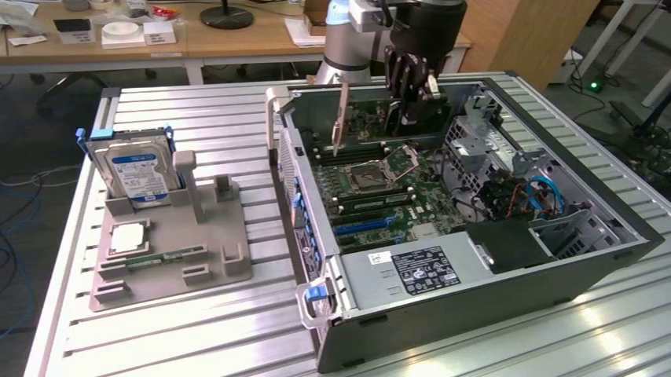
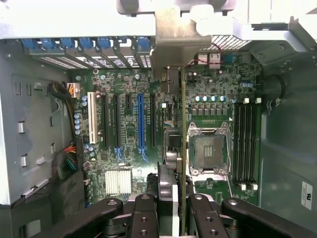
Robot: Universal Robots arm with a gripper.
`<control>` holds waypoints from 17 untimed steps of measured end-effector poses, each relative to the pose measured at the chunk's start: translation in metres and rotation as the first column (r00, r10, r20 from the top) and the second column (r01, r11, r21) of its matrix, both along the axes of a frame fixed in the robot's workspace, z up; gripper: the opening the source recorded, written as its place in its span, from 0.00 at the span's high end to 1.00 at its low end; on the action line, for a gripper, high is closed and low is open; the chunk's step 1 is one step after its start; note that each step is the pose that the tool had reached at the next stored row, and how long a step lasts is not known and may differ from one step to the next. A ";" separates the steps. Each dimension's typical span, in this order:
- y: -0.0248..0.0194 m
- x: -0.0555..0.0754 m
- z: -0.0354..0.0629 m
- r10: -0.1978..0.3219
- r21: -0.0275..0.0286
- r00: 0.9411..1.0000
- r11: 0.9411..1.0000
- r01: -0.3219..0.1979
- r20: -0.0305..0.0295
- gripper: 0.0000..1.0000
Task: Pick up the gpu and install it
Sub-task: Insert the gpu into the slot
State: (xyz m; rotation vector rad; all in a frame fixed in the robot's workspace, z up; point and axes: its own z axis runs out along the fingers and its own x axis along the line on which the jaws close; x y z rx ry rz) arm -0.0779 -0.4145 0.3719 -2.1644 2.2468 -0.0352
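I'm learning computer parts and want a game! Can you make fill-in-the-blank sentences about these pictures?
1. The jaws are shut on the gpu, held over the open computer ____.
2. The hard drive has a ____ label.
3. The hard drive stands in a ____ holder.
Missing words: case, blue, grey.

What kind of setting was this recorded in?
Most likely a robotics lab or workshop bench for PC assembly: an open computer case sits on a slatted metal table, a grey fixture beside it holds a hard drive, and cluttered wooden desks stand behind.
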 end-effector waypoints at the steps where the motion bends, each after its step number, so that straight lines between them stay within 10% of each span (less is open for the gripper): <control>1: 0.0000 0.000 -0.0005 0.000 0.000 1.000 1.000 0.000 0.000 0.72; 17: -0.0002 0.000 -0.0097 0.000 0.000 1.000 1.000 0.000 0.000 0.72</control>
